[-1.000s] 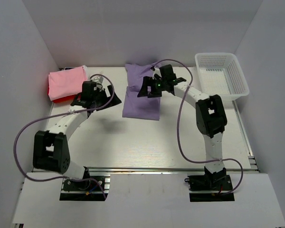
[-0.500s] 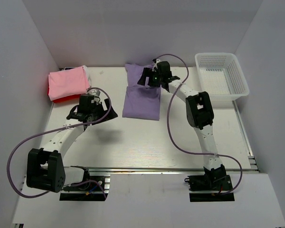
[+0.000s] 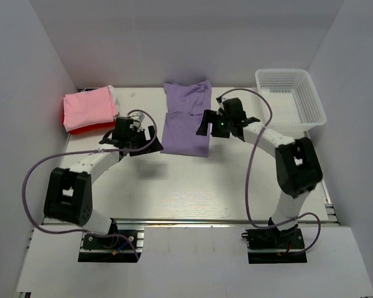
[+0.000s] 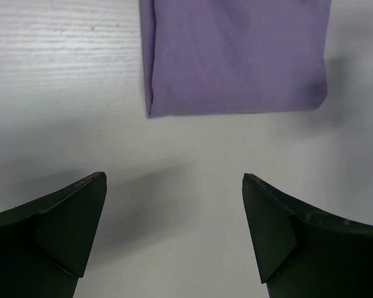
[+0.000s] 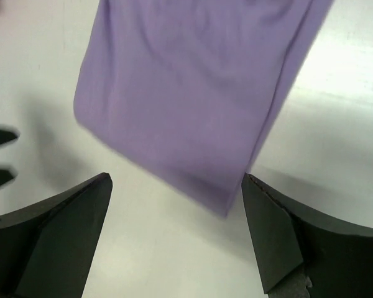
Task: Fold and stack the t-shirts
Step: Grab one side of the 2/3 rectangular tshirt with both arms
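Note:
The lavender t-shirt [image 3: 185, 121] lies flat at the table's middle back, folded into a long strip with its upper part spread toward the back. A folded pink t-shirt [image 3: 89, 107] rests on a red one [image 3: 81, 129] at the back left. My left gripper [image 3: 150, 141] is open and empty, just left of the lavender shirt's near-left corner; its wrist view shows the shirt's near edge [image 4: 233, 56] ahead of the gripper [image 4: 173, 186]. My right gripper [image 3: 206, 123] is open and empty at the shirt's right edge, over its near-right corner [image 5: 186, 93] in the wrist view, gripper [image 5: 176, 183].
A white mesh basket [image 3: 290, 99] stands at the back right. White walls close in the table on the left, back and right. Purple cables loop from both arms over the table's near half.
My right gripper has come off the shirt's upper part and moved nearer, to its right edge. My left gripper has moved right, toward the shirt's near-left corner.

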`<action>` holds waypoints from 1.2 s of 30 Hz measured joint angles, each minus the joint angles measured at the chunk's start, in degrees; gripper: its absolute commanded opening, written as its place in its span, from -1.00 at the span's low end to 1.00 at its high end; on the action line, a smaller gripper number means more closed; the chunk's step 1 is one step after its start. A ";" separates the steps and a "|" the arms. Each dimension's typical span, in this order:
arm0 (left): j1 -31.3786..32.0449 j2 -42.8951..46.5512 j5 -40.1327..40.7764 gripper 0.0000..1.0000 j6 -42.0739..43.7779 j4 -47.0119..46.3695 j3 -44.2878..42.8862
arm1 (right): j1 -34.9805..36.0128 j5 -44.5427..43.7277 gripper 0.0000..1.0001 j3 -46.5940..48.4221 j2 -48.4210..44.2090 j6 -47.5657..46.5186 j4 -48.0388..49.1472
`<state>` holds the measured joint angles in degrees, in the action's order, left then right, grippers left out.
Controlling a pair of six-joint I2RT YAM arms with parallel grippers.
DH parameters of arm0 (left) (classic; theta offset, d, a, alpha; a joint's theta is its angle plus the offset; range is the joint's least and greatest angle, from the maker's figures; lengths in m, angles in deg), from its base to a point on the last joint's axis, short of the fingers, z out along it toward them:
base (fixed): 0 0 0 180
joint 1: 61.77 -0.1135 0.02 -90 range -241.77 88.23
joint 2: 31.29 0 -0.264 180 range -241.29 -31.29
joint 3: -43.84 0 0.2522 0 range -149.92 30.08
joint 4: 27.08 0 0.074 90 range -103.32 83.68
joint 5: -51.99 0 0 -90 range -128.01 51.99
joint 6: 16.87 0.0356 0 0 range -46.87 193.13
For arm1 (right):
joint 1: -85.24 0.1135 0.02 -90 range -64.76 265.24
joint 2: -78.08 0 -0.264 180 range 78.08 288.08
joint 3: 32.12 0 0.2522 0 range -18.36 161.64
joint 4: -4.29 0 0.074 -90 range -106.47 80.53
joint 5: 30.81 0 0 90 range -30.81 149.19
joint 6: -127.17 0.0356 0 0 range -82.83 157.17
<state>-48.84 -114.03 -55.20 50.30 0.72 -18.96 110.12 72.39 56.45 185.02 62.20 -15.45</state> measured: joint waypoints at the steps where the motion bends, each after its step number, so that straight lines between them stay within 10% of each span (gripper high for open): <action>1: 0.63 -2.38 0.02 0.99 0.63 -0.26 -1.51 | 0.13 0.31 0.81 -3.06 -2.95 0.28 -0.28; 7: 2.69 -11.96 0.00 0.99 3.30 -3.06 -6.25 | 0.33 1.92 0.81 -10.14 -6.16 1.51 -1.18; 17: 3.32 -18.64 -1.09 0.41 4.92 -7.98 -6.40 | 0.57 6.21 0.73 -12.07 -1.07 3.80 -0.42; 23: 3.76 -20.76 -2.16 0.05 5.35 -11.63 -6.40 | 1.14 8.13 0.38 -12.85 -0.04 5.11 1.68; 31: 4.09 -23.71 -3.41 -1.00 5.51 -14.08 -7.65 | 1.09 7.41 -1.00 -12.85 2.32 5.79 3.17; 36: 4.42 -23.34 -3.87 -1.00 5.81 -14.01 -7.52 | 1.31 6.19 -1.00 -12.90 2.29 5.66 2.97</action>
<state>-44.43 -137.37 -59.07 56.11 -13.29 -26.48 111.44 78.57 43.55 187.31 67.86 -12.48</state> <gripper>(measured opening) 0.022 0.014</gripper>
